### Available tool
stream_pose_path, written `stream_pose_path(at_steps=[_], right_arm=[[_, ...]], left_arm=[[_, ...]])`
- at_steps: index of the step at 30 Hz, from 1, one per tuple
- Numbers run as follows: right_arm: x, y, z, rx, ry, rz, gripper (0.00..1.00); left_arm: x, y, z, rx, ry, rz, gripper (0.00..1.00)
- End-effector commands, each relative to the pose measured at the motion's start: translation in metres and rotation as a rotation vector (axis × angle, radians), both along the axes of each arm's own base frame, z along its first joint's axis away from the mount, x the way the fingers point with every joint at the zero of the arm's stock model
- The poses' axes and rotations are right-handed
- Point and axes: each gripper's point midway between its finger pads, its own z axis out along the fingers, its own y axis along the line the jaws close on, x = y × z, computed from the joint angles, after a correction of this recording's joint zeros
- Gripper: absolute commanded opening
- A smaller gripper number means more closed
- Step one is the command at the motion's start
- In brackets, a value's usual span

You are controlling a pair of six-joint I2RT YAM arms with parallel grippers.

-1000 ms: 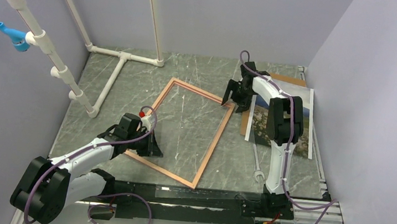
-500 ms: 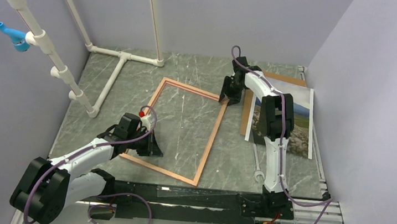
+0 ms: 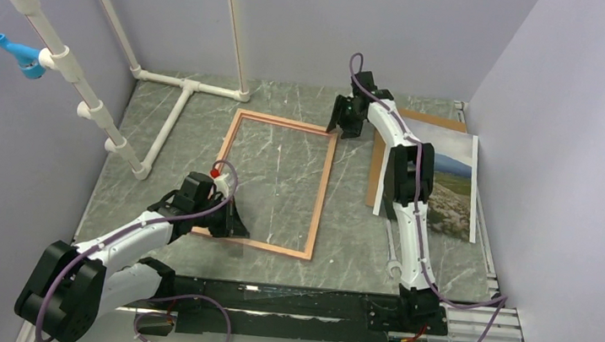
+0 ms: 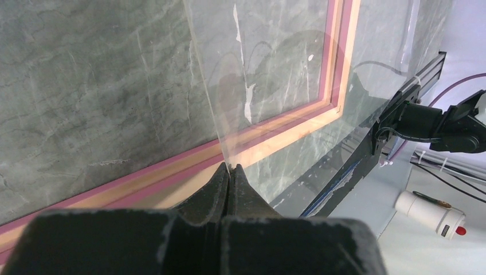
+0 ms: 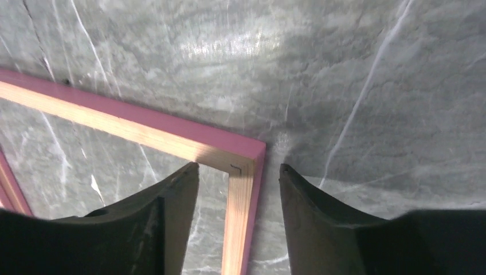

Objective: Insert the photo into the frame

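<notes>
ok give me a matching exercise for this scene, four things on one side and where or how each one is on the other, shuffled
Things
1. frame
2. photo
3. left end effector
4. right end effector

Place or state
A. open, one finger on either side of a frame corner
B. lying on a brown board, far right
C. flat on the table, in the middle
D. shut on the edge of a clear sheet

Pairs: 1-C, 2-B, 3-D, 4-A

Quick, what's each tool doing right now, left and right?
Left tool: closed, pinching the edge of a clear pane.
Right tool: open, fingers straddling the frame at its corner, not clamped on it.
</notes>
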Motion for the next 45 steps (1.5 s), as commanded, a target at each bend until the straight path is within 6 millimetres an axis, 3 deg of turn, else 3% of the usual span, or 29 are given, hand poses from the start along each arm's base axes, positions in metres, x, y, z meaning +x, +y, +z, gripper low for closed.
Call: stream_pose_path(at_steps=[1,3,7,14,17,22,26,33,39,40,43,45], right_arm=[[0.027,-0.008,0.056,0.048,-0.156,-0.038,0.66],[0.020,-0.015,0.079,0.050,-0.190,-0.044,0.77],[-0.010,-0.025,0.098,0.048,-0.176,-0.039,0.87],[-0.076,-0.036,0.121,0.103,-0.160,-0.044,0.91],[-0.103,-0.038,0.133,0.156,-0.163,-0.042,0.91],[-0.144,-0.045,0.134,0.184,-0.131,-0.048,0.91],[-0.174,-0.055,0.125,0.162,-0.090,-0.048,0.91],[-0.207,-0.059,0.126,0.181,-0.069,-0.046,0.91],[-0.240,-0.048,0.113,0.288,-0.001,-0.063,0.91],[-0.248,-0.046,0.110,0.310,0.020,-0.078,0.91],[-0.273,-0.038,0.105,0.369,0.056,-0.087,0.91],[-0.291,-0.033,0.096,0.382,0.097,-0.089,0.91]], left_arm=[[0.008,-0.007,0.014,-0.043,-0.024,0.016,0.00],[0.014,-0.012,0.019,-0.072,-0.029,0.031,0.00],[0.030,-0.023,0.033,-0.136,-0.039,0.052,0.00],[0.067,-0.050,0.071,-0.340,-0.065,0.070,0.00],[0.085,-0.051,0.084,-0.349,-0.094,0.090,0.00],[0.112,-0.035,0.098,-0.347,-0.135,0.179,0.00],[0.124,-0.015,0.098,-0.344,-0.137,0.252,0.00],[0.127,0.022,0.085,-0.313,-0.126,0.395,0.00],[0.124,0.043,0.081,-0.237,-0.146,0.489,0.00],[0.123,0.046,0.082,-0.220,-0.158,0.503,0.05],[0.118,0.052,0.084,-0.172,-0.177,0.498,0.37],[0.110,0.055,0.076,-0.125,-0.144,0.487,0.53]])
